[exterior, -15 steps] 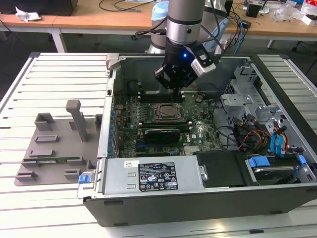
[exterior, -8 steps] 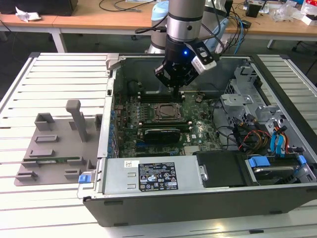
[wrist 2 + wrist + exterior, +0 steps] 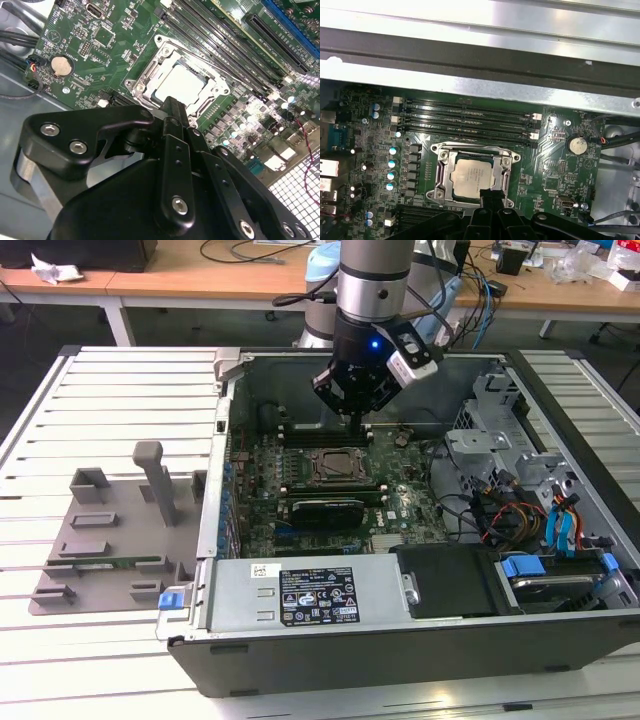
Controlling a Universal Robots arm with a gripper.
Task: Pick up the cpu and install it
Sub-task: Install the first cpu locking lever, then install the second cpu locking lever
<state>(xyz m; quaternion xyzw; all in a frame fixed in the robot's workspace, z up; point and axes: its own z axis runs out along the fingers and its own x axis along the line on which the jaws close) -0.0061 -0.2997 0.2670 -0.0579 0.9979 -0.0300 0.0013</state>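
One open computer case (image 3: 560,640) lies on its side on the slatted table (image 3: 120,380), its green motherboard (image 3: 400,505) facing up. Set into the metal-framed socket (image 3: 505,167) at the middle of that board sits the cpu (image 3: 472,177), pale silver top up, lying flat inside the frame; it shows as well in the second wrist view (image 3: 187,82) and, small and dark-framed, from the exterior view (image 3: 336,466). Black memory slots (image 3: 470,117) run in a row just beside the socket, and a round coin battery (image 3: 578,145) sits on the board off to one side. A long black card (image 3: 326,511) stands in the board nearer the case's front wall, which carries a white and black label (image 3: 318,596) whose print I cannot make out.

Straight down into the case comes the arm, wrist lit by a small blue light. Its gripper (image 3: 355,422) hangs just above the far edge of the socket. From the second wrist view the black fingers (image 3: 175,112) look drawn together into one narrow tip with nothing between them, that tip close over the socket's edge.

Beside the case, toward the exterior view's left, lies a grey moulded tray (image 3: 110,540) with upright pegs.
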